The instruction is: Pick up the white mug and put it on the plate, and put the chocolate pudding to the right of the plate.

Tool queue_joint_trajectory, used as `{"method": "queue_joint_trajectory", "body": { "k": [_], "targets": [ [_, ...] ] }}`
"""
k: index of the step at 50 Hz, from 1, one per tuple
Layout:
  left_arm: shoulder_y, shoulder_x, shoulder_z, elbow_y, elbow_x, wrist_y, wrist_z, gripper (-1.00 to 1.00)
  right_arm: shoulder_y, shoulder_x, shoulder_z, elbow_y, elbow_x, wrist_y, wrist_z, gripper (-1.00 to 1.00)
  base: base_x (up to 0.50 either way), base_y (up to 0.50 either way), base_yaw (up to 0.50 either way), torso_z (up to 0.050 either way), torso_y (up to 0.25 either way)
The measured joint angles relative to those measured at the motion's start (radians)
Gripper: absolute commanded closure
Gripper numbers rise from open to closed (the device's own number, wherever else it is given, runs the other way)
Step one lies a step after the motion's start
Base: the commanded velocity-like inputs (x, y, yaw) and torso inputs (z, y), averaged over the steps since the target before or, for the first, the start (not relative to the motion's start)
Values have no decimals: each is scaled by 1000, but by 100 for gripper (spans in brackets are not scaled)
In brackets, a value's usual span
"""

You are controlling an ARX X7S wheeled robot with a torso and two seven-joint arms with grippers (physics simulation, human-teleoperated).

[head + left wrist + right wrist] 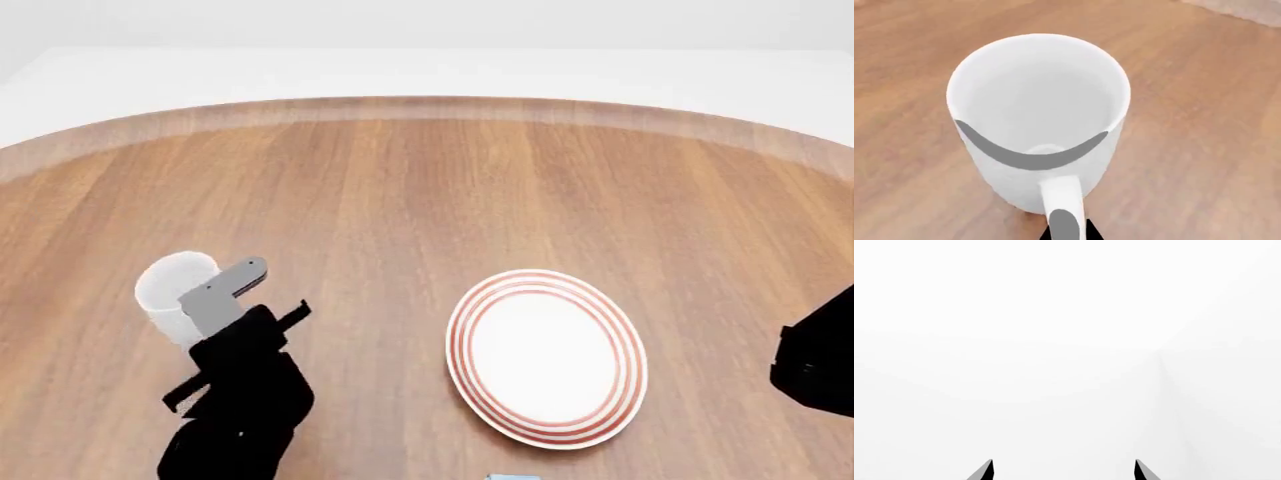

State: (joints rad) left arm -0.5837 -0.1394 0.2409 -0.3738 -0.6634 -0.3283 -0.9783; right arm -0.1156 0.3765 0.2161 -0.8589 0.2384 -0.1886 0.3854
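We see the white mug (pixel 171 290) standing upright on the wooden table (pixel 427 190), at the left side and toward the near part; its surface is plain and glossy, and we read no writing on it. The left gripper (pixel 227 284) is at the mug; in the left wrist view a grey shadow (pixel 1029 155) curves inside the mug (pixel 1037 100) on its wall, and a grey pad lies at the loop handle (pixel 1064 195), so we judge the fingers closed narrow at the mug's handle. The plate (pixel 547 357), white with red rings, lies to the right of the mug, well apart and empty. At the near edge, just below the plate, only a small light blue piece (pixel 513 478) shows; we cannot read any lettering there. The right gripper (pixel 1064 470) shows two dark fingertips set wide apart, with nothing between them, facing a blank white background.
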Motion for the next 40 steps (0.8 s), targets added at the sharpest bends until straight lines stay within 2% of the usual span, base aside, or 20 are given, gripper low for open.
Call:
{"method": "queue_joint_trajectory", "body": {
  "k": [11,20,29,40],
  "targets": [
    [-65,-135,191,332,37,-107,169,100,-2,2,-1,1,-2,0,4,-100,0,0,0,0,0],
    [-131,-222,283,526,-31,-188,351,100,-3,4,0,5,1,-4,6,-100,0,0,0,0,0],
    [-205,-259,336,585,-136,-247,546,100,-4,6,0,11,3,-11,7,-100,0,0,0,0,0],
    [-337,-252,397,546,-222,-340,735,100,-4,10,5,11,9,-15,10,-100,0,0,0,0,0]
  ]
}}
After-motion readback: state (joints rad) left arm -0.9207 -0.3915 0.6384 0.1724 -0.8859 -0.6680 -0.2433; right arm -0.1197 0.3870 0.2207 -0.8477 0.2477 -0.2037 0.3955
